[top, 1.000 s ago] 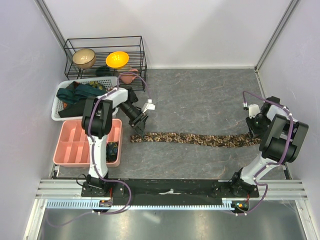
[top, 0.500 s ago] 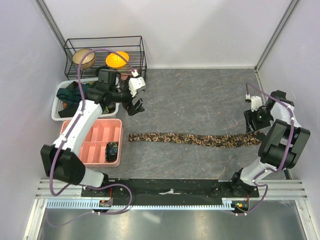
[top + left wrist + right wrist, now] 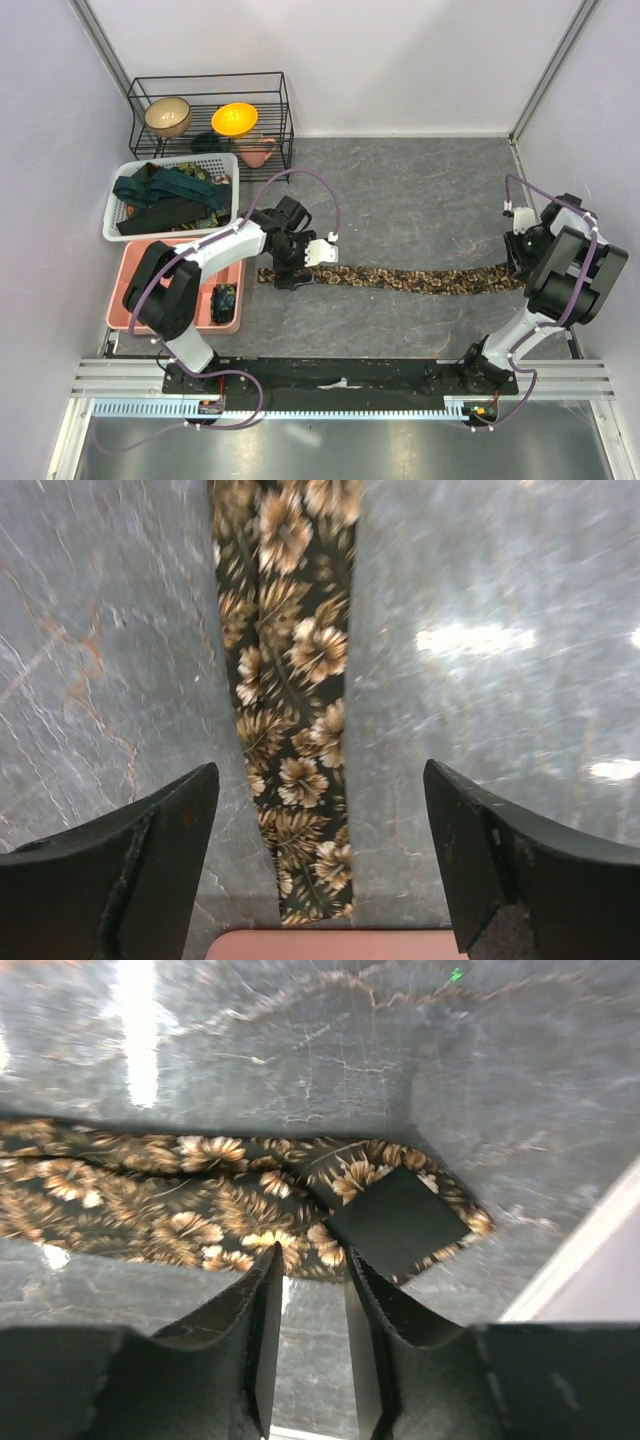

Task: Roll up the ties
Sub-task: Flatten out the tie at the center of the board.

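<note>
- Risk, whole tie [image 3: 400, 279]: it is laid flat across the table [image 3: 420, 180], from just beside the pink tray [image 3: 150, 275] to the right arm's side. A skewed, cone-shaped roll is likely if the narrow end is turned off-axis.
- Risk, wide end: the folded tip [image 3: 400, 1222] is turned over and black lining is exposed. The fold may be dragged further if it is pressed by the right gripper [image 3: 308, 1260]. Its fingers [image 3: 230, 1330] are held a narrow gap apart at the tie's near edge, and nothing is seen between them.
- Risk, narrow end: the left gripper [image 3: 318, 780] is held over it, fingers spread wide to either side, nothing gripped. The thin fabric may be slid along the slick table instead of pinched. The tray rim just behind the end may be struck.
- Table: grey, marbled, smooth and glossy, with glare patches.
- Tie: a long narrow strip, widened toward the right. The fabric is soft and limp, with a tan floral and leaf print on a dark ground. It is judged slippery.
- White basket [image 3: 111, 218]: perforated plastic, with dark ties [image 3: 165, 195] heaped in it unrolled.
- Pink tray: rigid plastic, divided into compartments. One small tight coil [image 3: 224, 298] is seen in a near compartment.
- Fingers: black, hard, wedge-shaped, edges scuffed.
</note>
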